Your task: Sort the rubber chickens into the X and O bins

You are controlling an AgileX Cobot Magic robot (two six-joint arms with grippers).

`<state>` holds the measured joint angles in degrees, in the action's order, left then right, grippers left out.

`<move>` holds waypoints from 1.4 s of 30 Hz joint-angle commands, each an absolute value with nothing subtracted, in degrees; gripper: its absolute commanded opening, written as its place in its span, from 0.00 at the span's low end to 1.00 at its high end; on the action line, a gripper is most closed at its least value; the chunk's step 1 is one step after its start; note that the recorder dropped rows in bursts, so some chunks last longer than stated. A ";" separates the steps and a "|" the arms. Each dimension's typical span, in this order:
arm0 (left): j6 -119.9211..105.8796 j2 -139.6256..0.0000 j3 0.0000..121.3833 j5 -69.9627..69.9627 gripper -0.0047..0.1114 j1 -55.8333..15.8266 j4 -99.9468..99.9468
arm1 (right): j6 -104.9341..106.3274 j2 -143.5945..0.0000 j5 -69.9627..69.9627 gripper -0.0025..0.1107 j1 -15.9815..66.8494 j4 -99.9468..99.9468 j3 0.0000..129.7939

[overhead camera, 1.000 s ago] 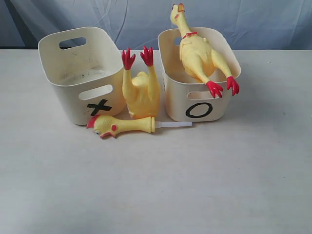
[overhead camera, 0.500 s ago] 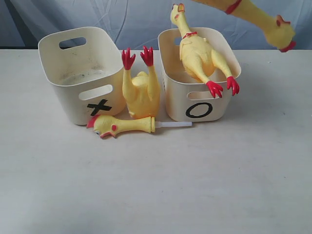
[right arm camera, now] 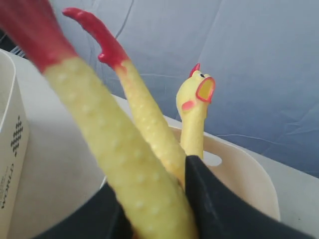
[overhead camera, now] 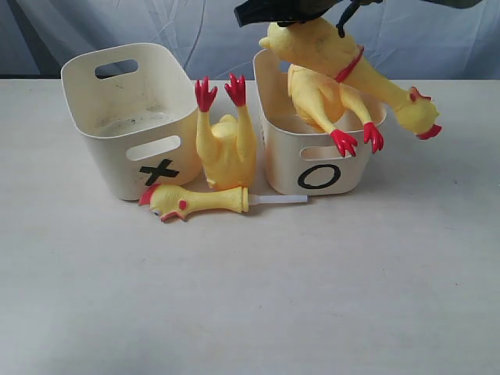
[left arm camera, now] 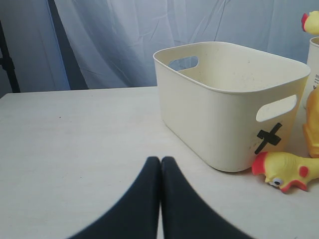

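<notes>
The X bin stands at the left and the O bin at the right. One whole chicken lies in the O bin, its red feet over the front rim. My right gripper is shut on a second whole chicken above the O bin, head hanging right. In the right wrist view the gripper clamps its legs. The headless body stands between the bins, feet up. The head-and-neck piece lies in front. My left gripper is shut and empty near the X bin.
A white tube sticks out of the head-and-neck piece toward the O bin. A blue-grey cloth hangs behind the table. The pale tabletop stretches in front of the bins.
The held chicken came in from the upper right, then moved left and down over the O bin, with the right gripper now showing at the top. Nothing else moved.
</notes>
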<state>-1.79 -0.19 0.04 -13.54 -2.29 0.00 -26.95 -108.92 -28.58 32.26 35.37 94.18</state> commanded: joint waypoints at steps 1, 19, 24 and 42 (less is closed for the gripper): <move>-1.56 0.00 0.00 -13.70 0.04 -2.57 0.00 | -26.82 -109.30 -27.77 0.14 32.06 35.40 94.42; -1.56 0.00 0.00 -13.70 0.04 -2.57 0.00 | -26.56 -110.72 -30.93 0.48 32.06 31.82 94.42; -1.56 0.00 0.00 -13.70 0.04 -2.57 0.00 | -26.56 -111.59 -31.44 0.53 32.06 29.85 94.42; -1.56 0.00 0.00 -13.70 0.04 -2.57 0.00 | -20.72 -114.43 -32.36 0.58 32.62 24.29 94.42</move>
<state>-1.79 -0.19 0.04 -13.54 -2.29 0.00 -21.56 -114.12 -30.77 32.38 24.54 94.42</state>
